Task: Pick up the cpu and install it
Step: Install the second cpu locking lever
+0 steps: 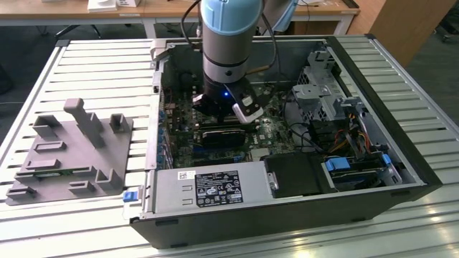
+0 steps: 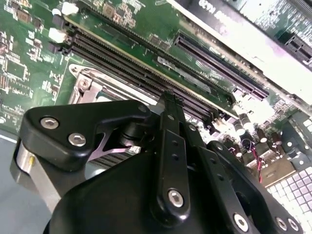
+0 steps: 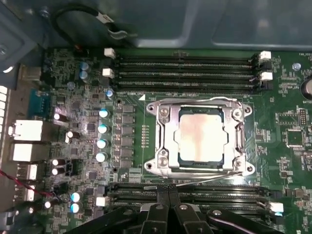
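Note:
The cpu point(image 3: 200, 136), a flat square chip with a silver-grey top, lies inside the metal socket frame point(image 3: 163, 141) on the green motherboard in the first wrist view. My gripper point(image 3: 168, 202) hovers over the memory slots beside the socket, apart from the chip. Its black fingers point(image 3: 158, 214) are shut together with nothing between them. In the second wrist view the gripper point(image 2: 170, 105) points down at the board, with a corner of the socket frame point(image 2: 90, 85) beside it. The exterior view shows the arm reaching down into the open computer case, gripper point(image 1: 221, 115) low over the motherboard.
Case walls point(image 1: 358, 59) surround the arm. A power supply point(image 1: 208, 188) sits at the near side, a drive cage point(image 1: 323, 91) and cables at the exterior view's right. A black card point(image 1: 222, 137) lies below the gripper. A grey fixture point(image 1: 68, 156) stands on the slatted table.

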Motion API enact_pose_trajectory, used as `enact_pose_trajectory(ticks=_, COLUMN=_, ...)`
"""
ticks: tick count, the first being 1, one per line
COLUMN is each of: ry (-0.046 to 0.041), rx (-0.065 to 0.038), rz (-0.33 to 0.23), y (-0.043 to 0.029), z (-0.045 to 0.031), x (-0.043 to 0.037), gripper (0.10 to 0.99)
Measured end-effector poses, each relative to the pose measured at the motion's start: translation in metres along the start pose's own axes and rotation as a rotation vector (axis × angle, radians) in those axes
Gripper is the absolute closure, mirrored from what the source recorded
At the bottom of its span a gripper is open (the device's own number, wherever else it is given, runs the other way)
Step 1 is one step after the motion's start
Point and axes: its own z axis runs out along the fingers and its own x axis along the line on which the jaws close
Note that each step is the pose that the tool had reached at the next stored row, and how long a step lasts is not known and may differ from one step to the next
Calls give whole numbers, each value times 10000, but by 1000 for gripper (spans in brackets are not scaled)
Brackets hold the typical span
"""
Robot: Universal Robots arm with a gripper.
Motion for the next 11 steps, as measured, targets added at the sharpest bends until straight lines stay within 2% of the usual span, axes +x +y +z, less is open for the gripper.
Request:
enact_pose_trajectory(ticks=5, ry=0, rx=-343, rz=-4, y=-5, z=25, x=31, gripper=980)
enact_pose_trajectory(ticks=11, ry=0, rx=-595, rz=-8, y=-18, z=89, x=44, gripper=980)
